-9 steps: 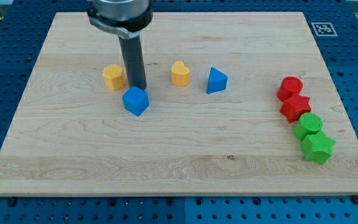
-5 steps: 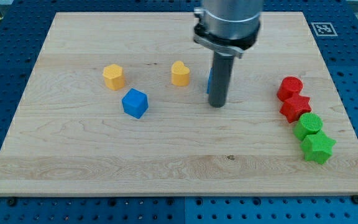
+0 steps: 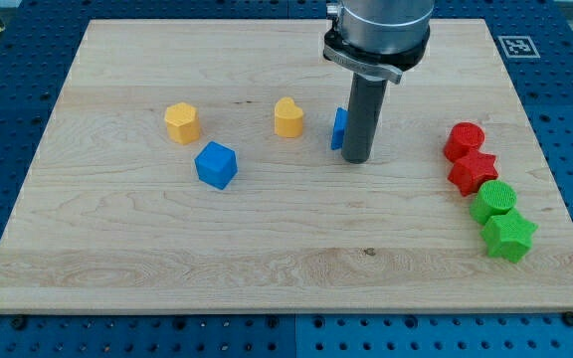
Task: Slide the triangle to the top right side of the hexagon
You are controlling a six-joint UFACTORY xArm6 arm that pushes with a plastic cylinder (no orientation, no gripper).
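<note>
The blue triangle [image 3: 338,128] sits right of the board's middle, mostly hidden behind my rod. My tip [image 3: 356,159] rests on the board at the triangle's right lower side, touching or nearly touching it. The yellow hexagon [image 3: 182,122] is well to the view's left, at about the same height. A yellow heart block [image 3: 288,116] lies between them, just left of the triangle. A blue cube [image 3: 216,163] sits below and right of the hexagon.
At the view's right edge stands a column of blocks: a red cylinder [image 3: 464,140], a red star [image 3: 474,172], a green cylinder [image 3: 493,201] and a green star [image 3: 508,236]. The wooden board [image 3: 267,249] lies on a blue perforated table.
My rod has swung from beside the blue cube and hexagon across to the right, then shifted slightly right and up to stand against the blue triangle. The blocks have not visibly moved.
</note>
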